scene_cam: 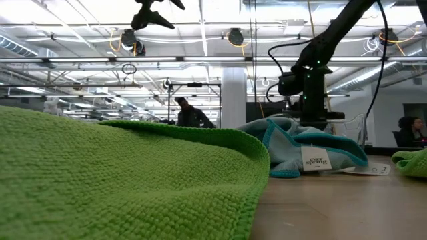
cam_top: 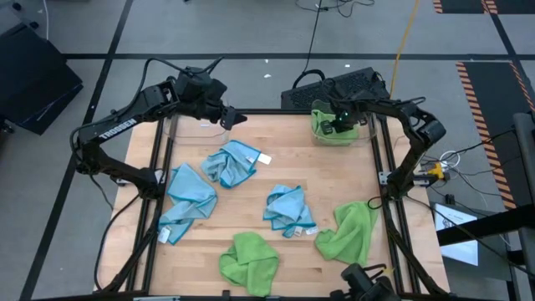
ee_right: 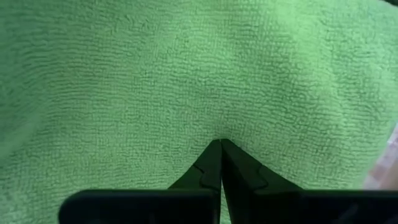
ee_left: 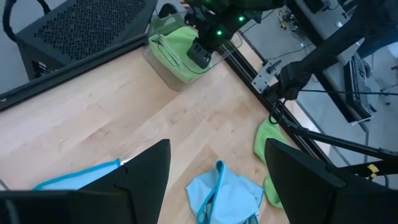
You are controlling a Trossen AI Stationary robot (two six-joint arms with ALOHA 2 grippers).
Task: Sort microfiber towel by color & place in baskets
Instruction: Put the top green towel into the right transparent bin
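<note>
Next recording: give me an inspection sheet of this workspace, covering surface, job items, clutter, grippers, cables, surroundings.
Surface: wooden table, dark frame.
Job's things: three blue towels and two green towels loose on the table; a green towel inside the right basket; the left basket shows no towel.
Clutter: nothing seen.
Grippers: left gripper over the left basket, jaws open, empty; right gripper in the right basket, jaws shut against the green towel.
Cables: yellow and black ones on the floor.
Surroundings: black case behind the table; people in the room.
</note>
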